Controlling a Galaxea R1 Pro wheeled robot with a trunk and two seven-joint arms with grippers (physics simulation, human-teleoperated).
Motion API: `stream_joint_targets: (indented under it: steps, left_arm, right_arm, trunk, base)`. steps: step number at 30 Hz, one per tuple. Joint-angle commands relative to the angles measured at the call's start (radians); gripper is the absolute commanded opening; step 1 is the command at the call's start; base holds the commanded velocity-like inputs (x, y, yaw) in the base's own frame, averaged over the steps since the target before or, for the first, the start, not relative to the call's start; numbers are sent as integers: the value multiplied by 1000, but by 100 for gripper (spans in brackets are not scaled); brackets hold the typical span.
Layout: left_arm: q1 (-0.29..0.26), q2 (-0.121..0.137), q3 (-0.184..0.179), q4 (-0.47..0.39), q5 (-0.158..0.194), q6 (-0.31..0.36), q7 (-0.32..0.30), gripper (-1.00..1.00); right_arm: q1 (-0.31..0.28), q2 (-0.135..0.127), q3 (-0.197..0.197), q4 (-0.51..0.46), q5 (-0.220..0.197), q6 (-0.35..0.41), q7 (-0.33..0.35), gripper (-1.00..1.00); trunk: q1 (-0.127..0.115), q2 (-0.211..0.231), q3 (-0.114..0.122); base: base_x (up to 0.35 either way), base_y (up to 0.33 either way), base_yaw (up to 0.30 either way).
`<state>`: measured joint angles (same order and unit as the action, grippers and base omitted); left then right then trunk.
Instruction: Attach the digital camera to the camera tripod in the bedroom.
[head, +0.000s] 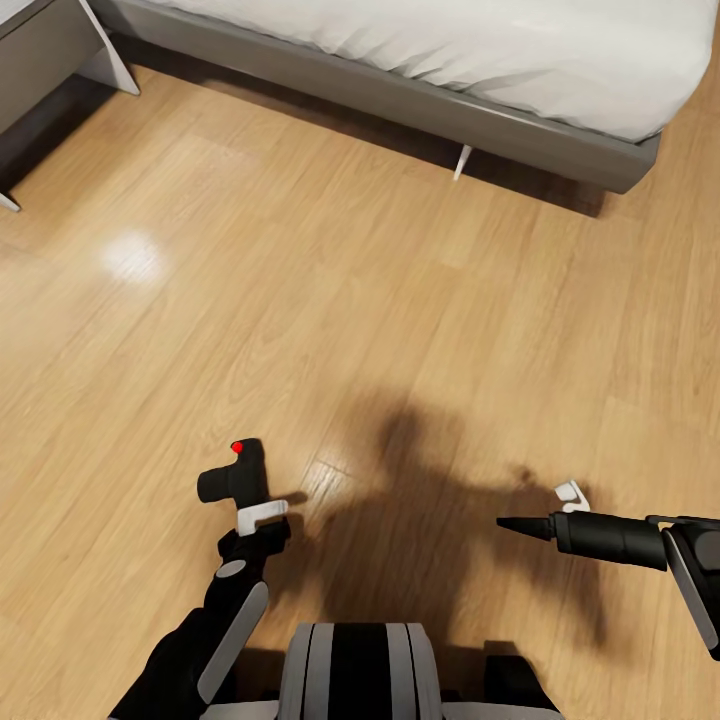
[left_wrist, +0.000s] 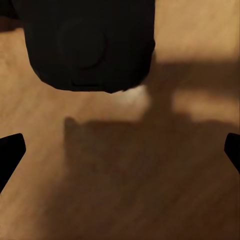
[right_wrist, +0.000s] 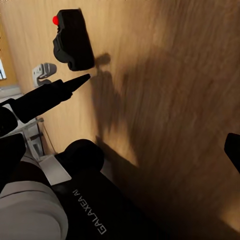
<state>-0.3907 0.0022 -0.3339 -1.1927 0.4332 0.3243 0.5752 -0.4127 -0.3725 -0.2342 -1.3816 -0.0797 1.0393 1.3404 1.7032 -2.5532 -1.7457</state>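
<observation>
Next to the open, empty left gripper, lower left, the digital camera rests on bare wood floor, while the right gripper's state cannot be told.

bright, even light; a glare patch on the floor, soft robot shadow ahead, left wrist view blurred.
</observation>
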Motion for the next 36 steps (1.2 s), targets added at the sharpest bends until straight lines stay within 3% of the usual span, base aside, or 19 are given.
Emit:
stream_joint_targets:
  steps: [1,13,19,27,32,36]
  left_arm:
    - [0,0,-2,-2,5,3,7,100]
    - [0,1,-7,6,2,-28,5,100]
    - [0,6,-7,46,-13,-129,3,100]
    - [0,7,-8,159,-64,-268,-2,100]
    - [0,6,-8,196,-99,-331,-3,100]
    - [0,6,-8,202,-105,-342,-3,100]
  right_arm:
    - [0,0,0,0,-5,8,0,100]
    - [-1,0,0,1,-9,8,0,100]
    - [-1,0,0,1,-9,8,0,100]
    - [0,0,0,1,-9,8,0,100]
    - [0,0,0,1,-10,8,0,100]
    - [-1,0,0,1,-10,8,0,100]
  trunk:
    - [0,0,-1]
    - [0,0,-1]
    - [0,0,-1]
    - [0,0,-1]
    - [0,0,-1]
    - [0,0,-1]
  base:
    - [0,0,0]
    - [0,0,0]
    - [0,0,0]
    - [0,0,0]
    - [0,0,0]
    - [0,0,0]
